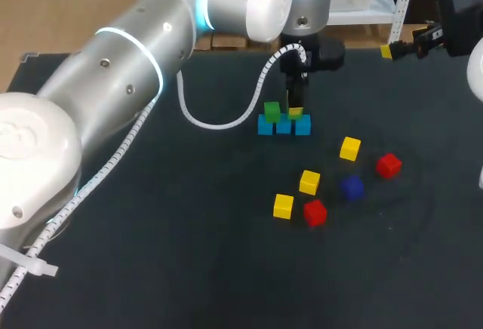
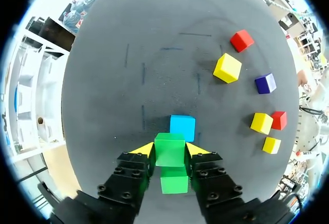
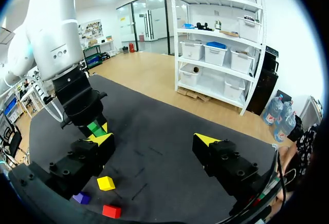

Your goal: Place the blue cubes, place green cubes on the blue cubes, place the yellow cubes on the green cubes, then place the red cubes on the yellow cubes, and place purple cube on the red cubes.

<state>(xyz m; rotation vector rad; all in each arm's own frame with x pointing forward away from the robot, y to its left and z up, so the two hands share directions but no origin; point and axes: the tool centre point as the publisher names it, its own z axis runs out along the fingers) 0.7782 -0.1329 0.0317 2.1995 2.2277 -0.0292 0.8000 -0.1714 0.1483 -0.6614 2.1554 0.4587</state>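
Your left claw [image 2: 169, 149] is closed on a green cube [image 2: 169, 153], with one yellow tip pressed to each side face. What matters for the next move is how that cube sits against the row of blue cubes [image 1: 284, 125]. In the head view the three blue cubes stand slightly apart and run from 9 to 3 o'clock.

- **Placed cube:** the blue cube at the 9 o'clock end already carries a second green cube [image 2: 174, 180]. In the left wrist view it sits just behind the held one, between the finger bodies.
- **Bare cube:** one bare blue cube [image 2: 182, 127] shows just ahead of the fingertips.
- **Held cube:** it appears to hang over the middle of the row, hiding that blue cube. You cannot tell from these views whether it rests on the blue or floats just above it.
- **Finger direction:** the fingers close across the row, not along it. I judge that opening them should clear both neighbours (though the placed green cube is very close).

The remaining cubes lie loose on the table [image 1: 189, 253], toward 4 to 5 o'clock from the row and well apart from it. There are three yellow cubes [image 1: 309, 182], two red cubes [image 1: 389, 165] and the purple cube [image 1: 351, 187] among them.

Your right claw [image 3: 154, 142] is spread wide with nothing between its fingers. It is off at about 2 o'clock from the row, near the table's far edge. The left arm is therefore the nearer one for the current cube, and the right arm sits farther from the loose cubes.
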